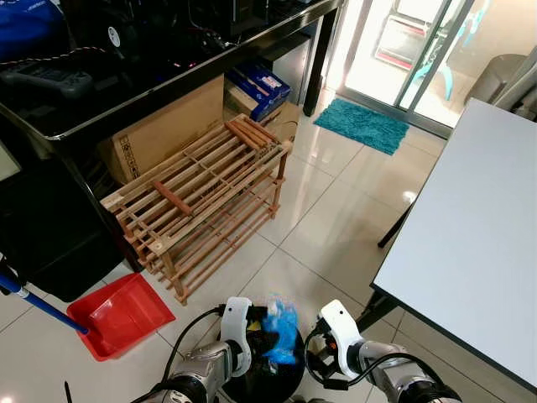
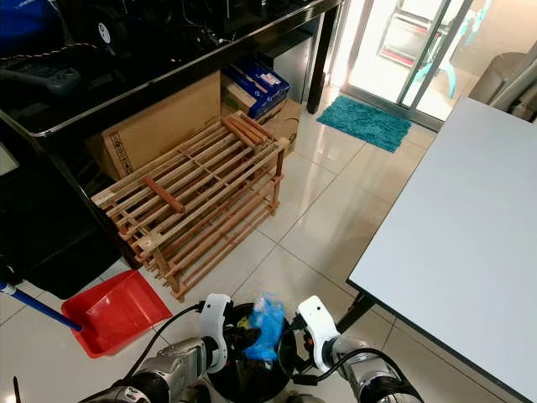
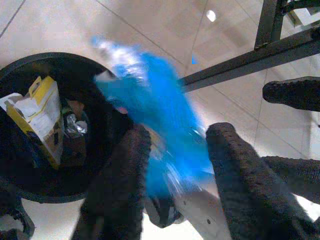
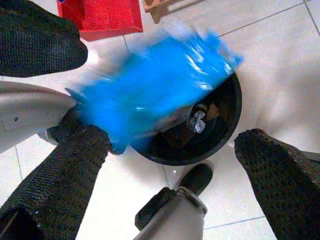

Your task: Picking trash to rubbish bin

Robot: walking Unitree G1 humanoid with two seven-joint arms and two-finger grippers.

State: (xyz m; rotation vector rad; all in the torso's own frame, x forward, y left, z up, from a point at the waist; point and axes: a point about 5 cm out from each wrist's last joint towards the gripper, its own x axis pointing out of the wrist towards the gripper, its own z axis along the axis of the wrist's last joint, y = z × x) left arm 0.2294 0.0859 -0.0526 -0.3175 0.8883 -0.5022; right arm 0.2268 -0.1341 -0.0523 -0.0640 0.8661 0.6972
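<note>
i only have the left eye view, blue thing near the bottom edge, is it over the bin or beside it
Observer: Over it. The right wrist view has the blurred blue plastic wrapper above the open mouth of the round black rubbish bin.
Operator: anything in the bin already
Observer: Yes, the left wrist view shows a yellow and white carton lying inside, with a crumpled silvery scrap beside it.
Operator: is the left gripper shut on it
Observer: The left gripper has its two black fingers apart, with the wrapper blurred between them; I cannot tell whether they touch it.
Operator: and the right one
Observer: The right gripper is wide open over the bin.
</note>
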